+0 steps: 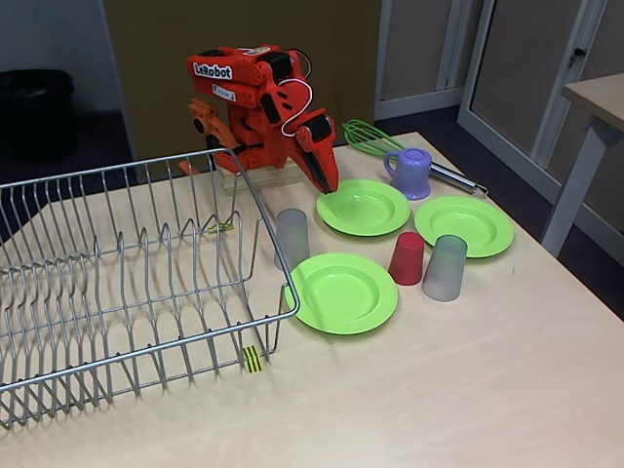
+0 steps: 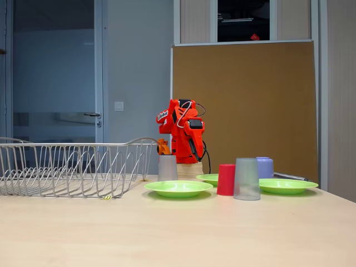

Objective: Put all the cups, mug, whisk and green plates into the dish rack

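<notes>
Nothing racked yet: the rack [image 1: 127, 283] sits empty at the left of the table [image 1: 468, 390] in a fixed view, and every item waits to its right. The arm is folded over its base, hand [image 1: 325, 180] pointing down at the rim of the far plate [image 1: 363, 207]; its fingers are together. One grey cup [image 1: 292, 237] stands just beside the rack's corner, the near plate [image 1: 343, 291] tucked against that same corner. The red cup [image 1: 407, 257] and second grey cup [image 1: 446, 267] stand side by side between plates, all upside down by the look of them. The mug [image 1: 413, 173] sits beside the whisk [image 1: 375, 136] at the back edge. A third plate [image 1: 464, 225] lies right. Tight cluster here, so I'd judge flat plates hard to grip. Open room is in front.
</notes>
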Controlling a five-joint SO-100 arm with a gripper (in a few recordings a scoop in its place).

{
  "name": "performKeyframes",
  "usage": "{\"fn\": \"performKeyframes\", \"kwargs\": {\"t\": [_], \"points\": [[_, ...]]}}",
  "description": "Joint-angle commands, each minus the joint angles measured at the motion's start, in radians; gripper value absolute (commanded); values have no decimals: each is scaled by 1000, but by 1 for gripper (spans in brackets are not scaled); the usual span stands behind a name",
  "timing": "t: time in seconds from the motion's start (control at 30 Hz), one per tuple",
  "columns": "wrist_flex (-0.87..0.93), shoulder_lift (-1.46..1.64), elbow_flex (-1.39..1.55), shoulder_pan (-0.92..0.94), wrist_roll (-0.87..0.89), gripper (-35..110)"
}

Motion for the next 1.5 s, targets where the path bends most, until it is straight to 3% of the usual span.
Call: {"fn": "performKeyframes", "kwargs": {"t": [0.0,1.17,1.3,1.47], "points": [[15,20,6,-11,3,0],[15,20,6,-11,3,0],[15,21,6,-75,-149,0],[40,23,-61,11,-161,0]]}}
